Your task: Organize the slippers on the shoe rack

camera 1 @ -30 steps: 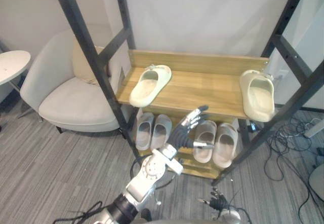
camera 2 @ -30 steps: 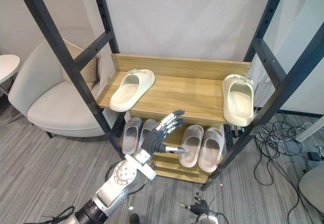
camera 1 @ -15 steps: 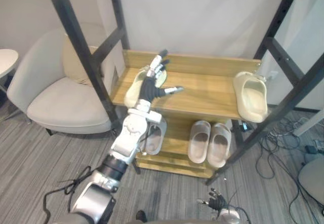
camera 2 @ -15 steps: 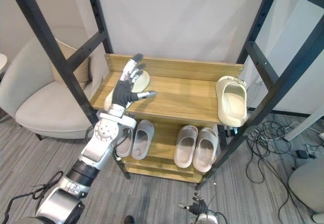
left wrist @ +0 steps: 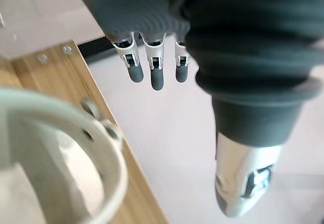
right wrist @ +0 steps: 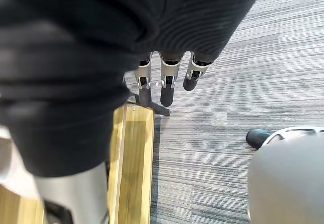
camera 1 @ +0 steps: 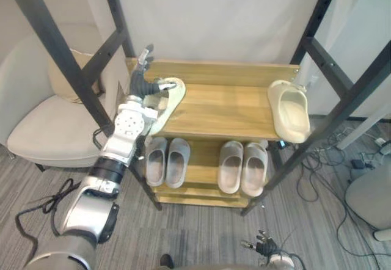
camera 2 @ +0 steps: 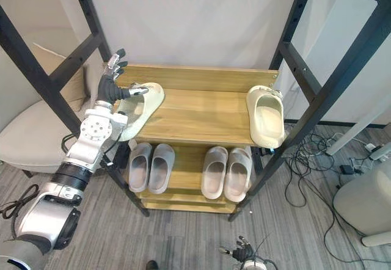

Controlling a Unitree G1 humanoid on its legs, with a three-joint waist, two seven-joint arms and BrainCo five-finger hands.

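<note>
You've got the shoe rack (camera 2: 324, 99) dead ahead: black frame, two wood shelves. A pale armchair (camera 1: 36, 129) sits just beside it on the L.

Top shelf (camera 2: 201, 114) carries two cream slippers, well apart w/ bare wood btw them. The L cream slipper (camera 2: 146, 102) lies slantwise at the shelf's L end, its near end by the front edge. The R cream slipper (camera 2: 266, 116) is at the R end, roughly square to the shelf, near end at or just past the front edge.

Lower shelf (camera 2: 183, 163) has two grey pairs, each pair side by side: L grey pair (camera 2: 149, 167) and R grey pair (camera 2: 219, 172), w/ a gap btw the pairs.

Loose cables (camera 2: 311, 154) lie on the floor at the rack's R side.

Your L hand (camera 2: 110, 90) is up at the L cream slipper, fingers straight and spread wide, thumb reaching out over the slipper; it grips nothing. Can't tell if it touches the slipper.

Your R hand (camera 2: 241, 248) hangs low near the floor in front of the rack, fingers (right wrist: 167, 82) straight and relaxed, holding nothing.
</note>
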